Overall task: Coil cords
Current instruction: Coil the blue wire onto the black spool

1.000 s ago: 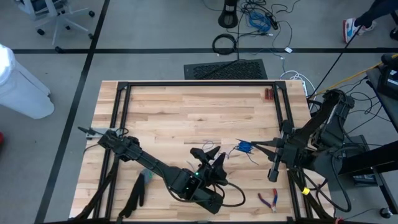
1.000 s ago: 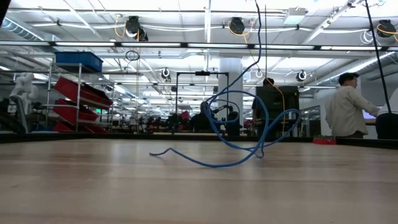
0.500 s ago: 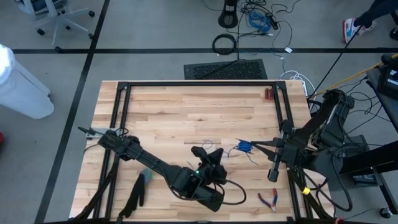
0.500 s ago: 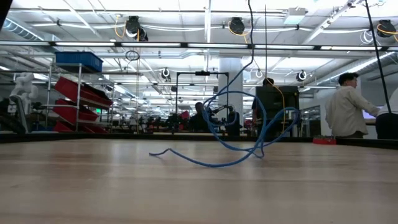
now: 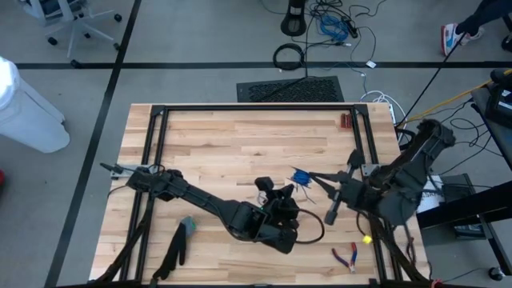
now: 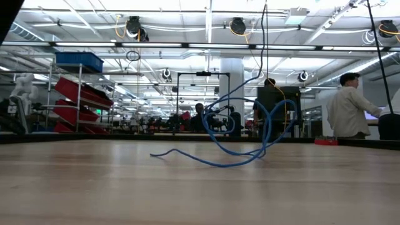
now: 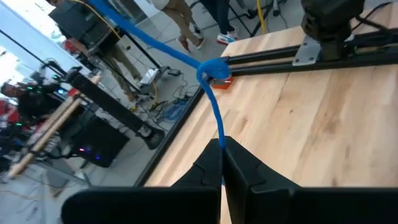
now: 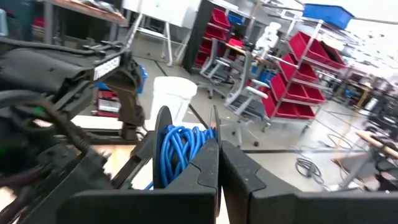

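High view: the left gripper (image 5: 270,190) and right gripper (image 5: 314,178) meet near the table's (image 5: 224,148) middle, a blue cord (image 5: 302,177) bunched between them.

Low view: the cord (image 6: 240,140) loops up off the table.

Left wrist view: fingers (image 7: 214,168) pinch shut on the cord (image 7: 214,118).

Right wrist view: fingers (image 8: 211,165) are clamped on the rim of the cord's spool (image 8: 177,149).

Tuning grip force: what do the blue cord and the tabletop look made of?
Blue cord: looks like flexible plastic-jacketed cable, smooth and slightly glossy; it bends in loose loops. Tabletop: pale wood strips with visible grain, smooth finish, likely butcher block.
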